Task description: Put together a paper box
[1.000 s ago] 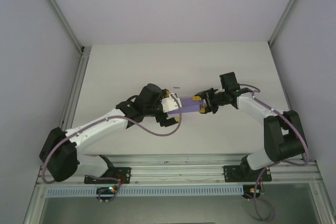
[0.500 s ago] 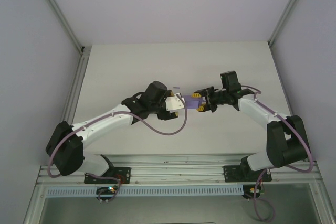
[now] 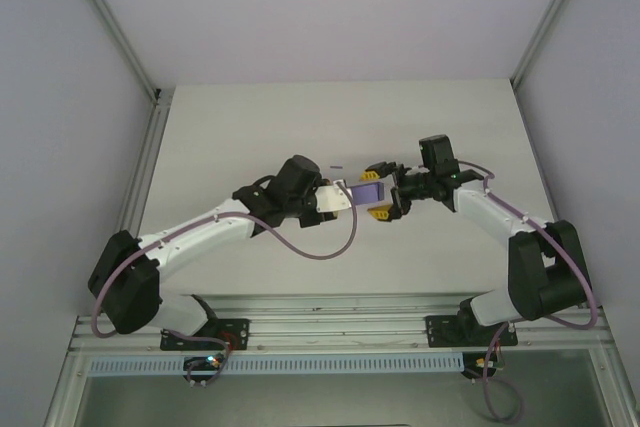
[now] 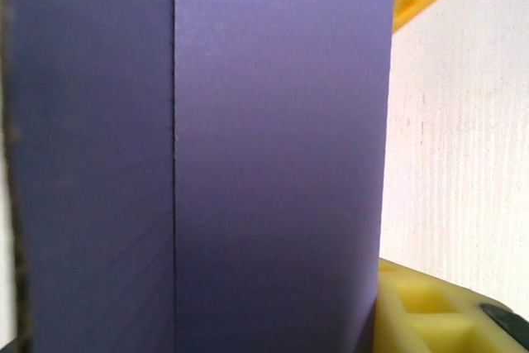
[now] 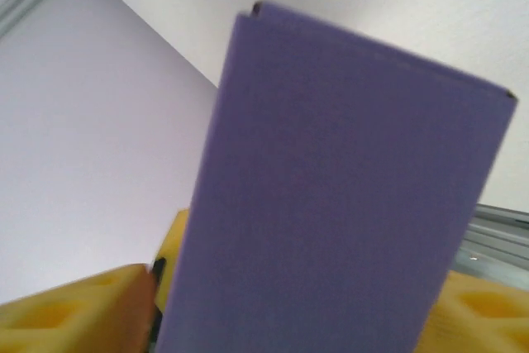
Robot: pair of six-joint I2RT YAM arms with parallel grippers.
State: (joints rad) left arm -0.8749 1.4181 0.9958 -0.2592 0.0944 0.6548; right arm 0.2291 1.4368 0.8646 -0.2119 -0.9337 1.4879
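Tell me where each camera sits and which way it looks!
Top external: above and behind the arms, looking down at the table; both arms show, left gripper and right gripper meeting at the paper box.
Left wrist: on the left wrist, close against the paper box; two yellow fingers peek in.
Right wrist: on the right wrist, facing the paper box; its yellow fingers show below.
Shared: all three see the paper box.

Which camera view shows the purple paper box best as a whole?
The top external view: it shows the paper box small and partly hidden by the left gripper, against the table. The left wrist view shows purple card very close, with one fold line. The right wrist view shows one blurred face with its far edge and corners.
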